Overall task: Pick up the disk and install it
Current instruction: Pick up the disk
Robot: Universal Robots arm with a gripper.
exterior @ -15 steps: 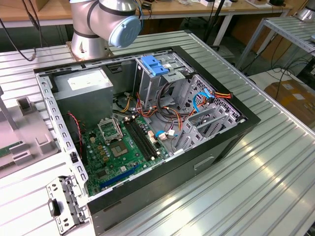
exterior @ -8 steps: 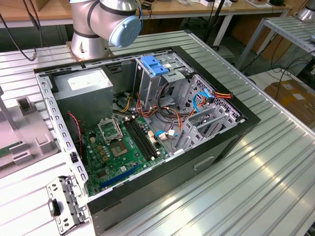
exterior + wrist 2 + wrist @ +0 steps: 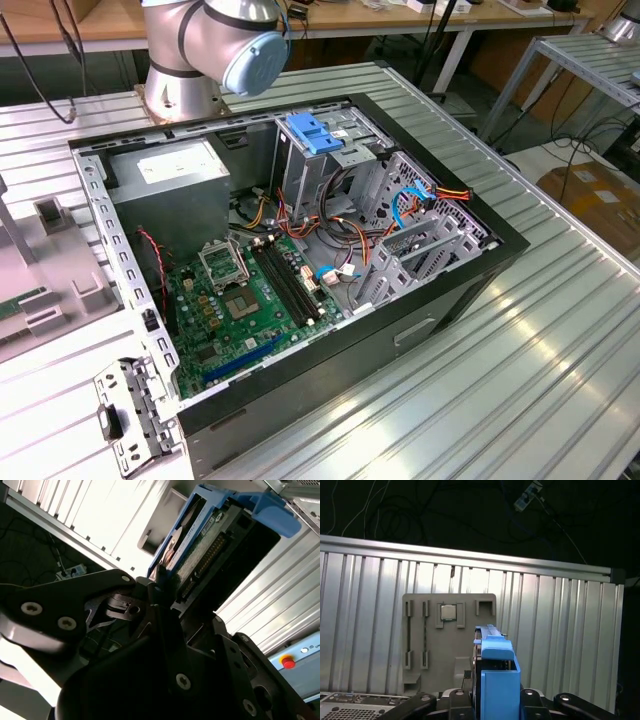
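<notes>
**Disk in gripper, near grey tray**

Black gripper (image 3: 496,699) is pinched on the flat silver-metal disk in its blue plastic carrier frame (image 3: 496,677), w/ one finger (image 3: 456,696) on each side of the frame. The disk is held edge-on. In the second wrist view the disk (image 3: 207,545) shows its green board edge and connector row.

Landmark is the flat grey plastic tray (image 3: 432,645), w/ slots and a small square silver chip (image 3: 448,612), lying on the ribbed aluminium table (image 3: 365,610). The disk hangs over the tray's corner, apart from it.

In the exterior view the open black PC case (image 3: 455,300) sits just beside the tray (image 3: 45,260), to the exterior view's right. The green motherboard (image 3: 235,300), grey PSU box (image 3: 165,180) and blue latch on the drive cage (image 3: 313,133) are inside the case.
</notes>
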